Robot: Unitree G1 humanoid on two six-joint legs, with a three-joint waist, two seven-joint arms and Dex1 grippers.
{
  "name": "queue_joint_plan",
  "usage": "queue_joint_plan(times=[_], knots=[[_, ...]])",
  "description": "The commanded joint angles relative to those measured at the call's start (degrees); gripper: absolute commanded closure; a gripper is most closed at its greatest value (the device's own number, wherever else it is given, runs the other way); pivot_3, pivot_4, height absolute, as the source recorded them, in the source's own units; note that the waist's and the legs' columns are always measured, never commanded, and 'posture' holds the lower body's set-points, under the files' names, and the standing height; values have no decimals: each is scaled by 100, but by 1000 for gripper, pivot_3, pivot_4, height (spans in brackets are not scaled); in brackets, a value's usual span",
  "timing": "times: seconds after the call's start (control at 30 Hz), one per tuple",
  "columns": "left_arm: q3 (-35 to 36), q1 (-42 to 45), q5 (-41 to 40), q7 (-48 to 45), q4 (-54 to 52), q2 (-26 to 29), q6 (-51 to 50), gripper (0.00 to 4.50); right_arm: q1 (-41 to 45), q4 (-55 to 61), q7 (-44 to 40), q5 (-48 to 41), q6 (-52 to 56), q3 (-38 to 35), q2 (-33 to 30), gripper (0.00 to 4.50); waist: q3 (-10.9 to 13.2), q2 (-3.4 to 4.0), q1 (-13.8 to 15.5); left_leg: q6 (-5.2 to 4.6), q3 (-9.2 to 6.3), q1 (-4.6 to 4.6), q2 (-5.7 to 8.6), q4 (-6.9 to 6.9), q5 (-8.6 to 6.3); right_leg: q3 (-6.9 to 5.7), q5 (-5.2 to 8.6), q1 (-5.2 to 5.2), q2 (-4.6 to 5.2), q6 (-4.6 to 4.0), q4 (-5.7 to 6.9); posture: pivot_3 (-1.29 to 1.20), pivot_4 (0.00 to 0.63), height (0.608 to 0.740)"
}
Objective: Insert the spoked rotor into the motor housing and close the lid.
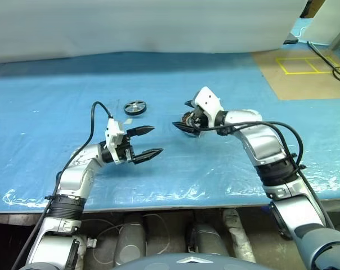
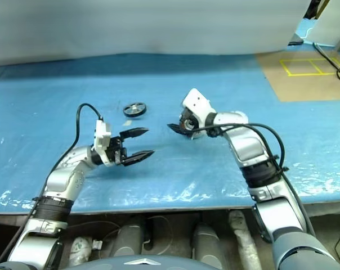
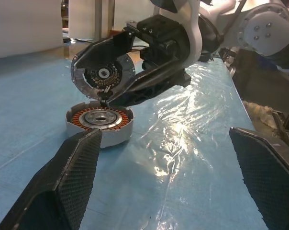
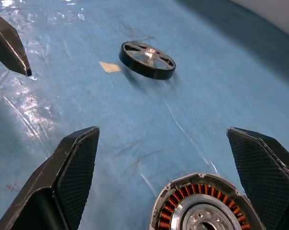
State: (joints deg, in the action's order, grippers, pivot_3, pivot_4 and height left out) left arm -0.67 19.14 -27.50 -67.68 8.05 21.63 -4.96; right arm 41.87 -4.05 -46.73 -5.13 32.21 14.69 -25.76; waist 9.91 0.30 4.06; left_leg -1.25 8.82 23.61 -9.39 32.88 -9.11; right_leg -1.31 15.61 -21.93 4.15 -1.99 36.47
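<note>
The motor housing (image 3: 100,122), a silver puck with copper coils, lies on the blue sheet. Its lid (image 3: 104,74) stands up from the far edge, dark inner face showing. My right gripper (image 1: 182,114) hangs open over the housing (image 4: 202,208), one finger on each side of it, both crossing in front of the lid in the left wrist view. The spoked rotor (image 1: 135,107), a dark rim with silvery spokes, lies flat and alone farther back and to the left (image 4: 147,59). My left gripper (image 1: 157,139) is open and empty, pointing right toward the housing, a short way off.
A blue plastic sheet (image 1: 57,101) covers the table, with its front edge (image 1: 159,201) near me. A small tan scrap (image 4: 108,67) lies beside the rotor. A white curtain (image 1: 147,22) closes the back. A brown board with yellow tape (image 1: 299,64) lies at the back right.
</note>
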Motion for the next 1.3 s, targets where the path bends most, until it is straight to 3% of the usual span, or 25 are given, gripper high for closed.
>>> queue_joint_plan(times=[0.03, 0.2, 0.37, 0.77, 1.17, 1.3], knots=[[5, -32, 23, 70, -137, -59, 134, 0, 385, -306, -279, 168, 429, 250, -166, 35, 0, 0, 4, 0, 0, 1, 0, 3, 0, 0, 0, -1, 0, 0, 3, 0, 150, 740], [40, -183, 14, 295, -294, -176, 165, 0, 874, -718, -879, 391, 644, 683, -488, 35, 0, 0, -2, 15, 0, 3, -3, 12, -8, 1, 0, -6, 0, 0, 15, 0, 150, 740], [-42, -347, 75, 474, -443, -276, 176, 0, 1199, -1523, -1328, 751, 121, 1046, -626, 35, 0, 0, -6, 16, 1, 3, -6, 15, -9, 1, 1, -6, 0, -1, 19, 0, 150, 740], [-210, -706, 264, 684, -642, -396, 444, 0, 1131, -2124, -1534, 1161, -396, 1204, -435, 35, 0, 0, -8, -3, 2, 16, -9, 20, -1, 1, 2, -20, 0, -3, 24, 0, 150, 740], [-381, -690, 354, 934, -826, -493, 393, 0, 860, -1977, -1885, 1469, -370, 1459, -322, 35, -1, -2, -7, -2, 2, 11, -11, 23, -1, 0, 2, -14, 0, -4, 24, 0, 150, 740], [-434, -707, 347, 1007, -997, -466, 291, 0, 659, -1737, -2009, 1578, -642, 1568, -356, 934, -3, -4, -11, 0, 3, 2, -14, 22, -3, 0, 3, -6, 0, -5, 24, 0, 150, 740]])
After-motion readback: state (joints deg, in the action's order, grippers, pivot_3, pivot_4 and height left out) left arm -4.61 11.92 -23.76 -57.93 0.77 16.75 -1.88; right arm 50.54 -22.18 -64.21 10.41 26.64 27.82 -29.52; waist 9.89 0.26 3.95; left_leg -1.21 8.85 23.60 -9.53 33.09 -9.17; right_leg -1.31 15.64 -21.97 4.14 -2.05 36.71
